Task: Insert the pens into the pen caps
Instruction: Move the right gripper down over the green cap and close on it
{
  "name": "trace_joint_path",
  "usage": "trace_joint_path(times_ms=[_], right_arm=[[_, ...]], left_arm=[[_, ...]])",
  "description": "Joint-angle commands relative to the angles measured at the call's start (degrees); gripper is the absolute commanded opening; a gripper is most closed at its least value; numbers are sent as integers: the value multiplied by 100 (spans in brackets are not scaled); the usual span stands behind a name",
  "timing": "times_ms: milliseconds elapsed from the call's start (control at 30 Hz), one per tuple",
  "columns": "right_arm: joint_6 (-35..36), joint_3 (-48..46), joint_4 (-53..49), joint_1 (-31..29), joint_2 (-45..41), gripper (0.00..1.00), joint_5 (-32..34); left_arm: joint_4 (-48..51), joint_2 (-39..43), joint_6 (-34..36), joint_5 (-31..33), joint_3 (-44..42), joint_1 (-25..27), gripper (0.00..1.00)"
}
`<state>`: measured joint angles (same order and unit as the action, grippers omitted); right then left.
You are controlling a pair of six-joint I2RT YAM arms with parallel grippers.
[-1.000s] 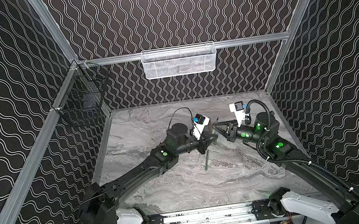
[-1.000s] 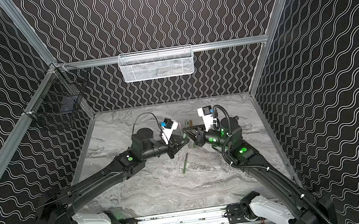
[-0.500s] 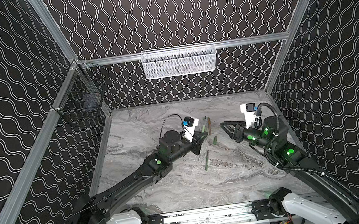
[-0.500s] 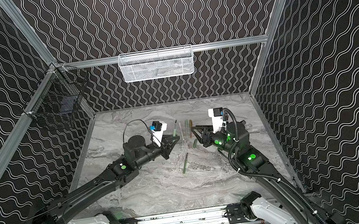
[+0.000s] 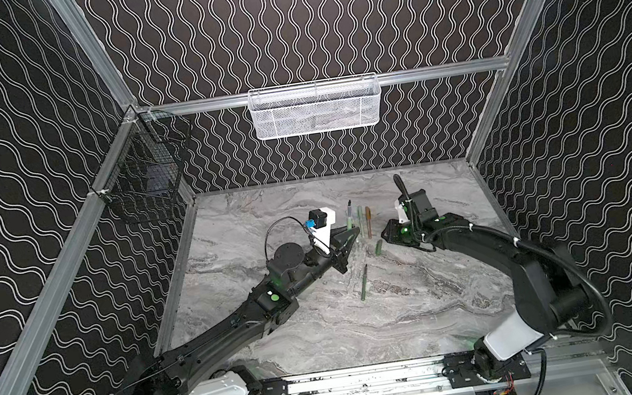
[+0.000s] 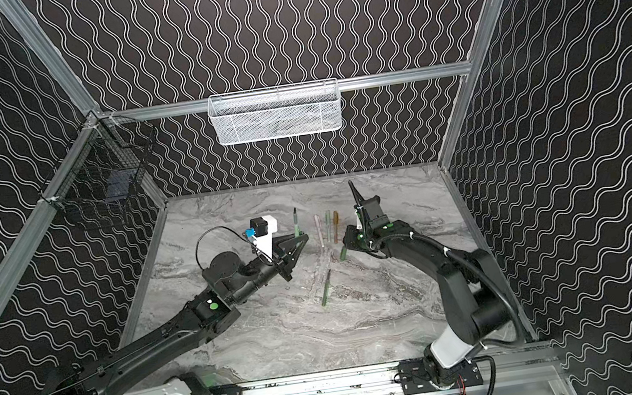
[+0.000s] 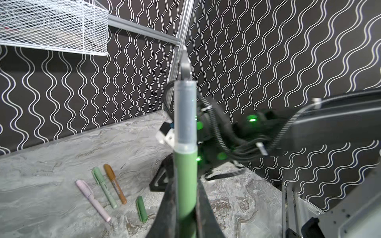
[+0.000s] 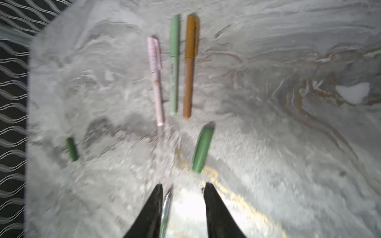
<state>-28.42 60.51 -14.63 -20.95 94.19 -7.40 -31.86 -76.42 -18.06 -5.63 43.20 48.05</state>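
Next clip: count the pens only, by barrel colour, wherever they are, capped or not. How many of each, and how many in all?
Dark green pen: 1 (the loose dark green pen, uncapped on the table)
Pale green pens: 2 (the held pale green pen, uncapped, and the one on the table, capped)
Orange-brown pen: 1, capped
Pink pen: 1, capped
Total: 5

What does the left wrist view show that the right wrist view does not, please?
Only the left wrist view: the green pen gripped by the left end effector, the white mesh basket and the right arm. Only the right wrist view: the end of a darker green pen lying on the table. Both: the pink pen, pale green pen and orange-brown pen, all capped, plus the loose green cap.
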Motion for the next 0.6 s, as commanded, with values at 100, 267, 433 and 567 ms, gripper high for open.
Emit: trace_joint_path(times_ms=[100,267,433,567], right_arm=[[130,751,-634,-6,1039,38,498],[170,1053,-778,-10,1418,38,383],[185,1159,-783,-11,1688,36,271],[233,1252,-854,-13,1848,33,260]], left_arm=[[-484,12,-57,-166,-59,45,1],[-411,-61,-68,-255,0,74,1],[-387,-75,-71,-275,14,84,1],[-356,-66,-53,-305,39,91,1]])
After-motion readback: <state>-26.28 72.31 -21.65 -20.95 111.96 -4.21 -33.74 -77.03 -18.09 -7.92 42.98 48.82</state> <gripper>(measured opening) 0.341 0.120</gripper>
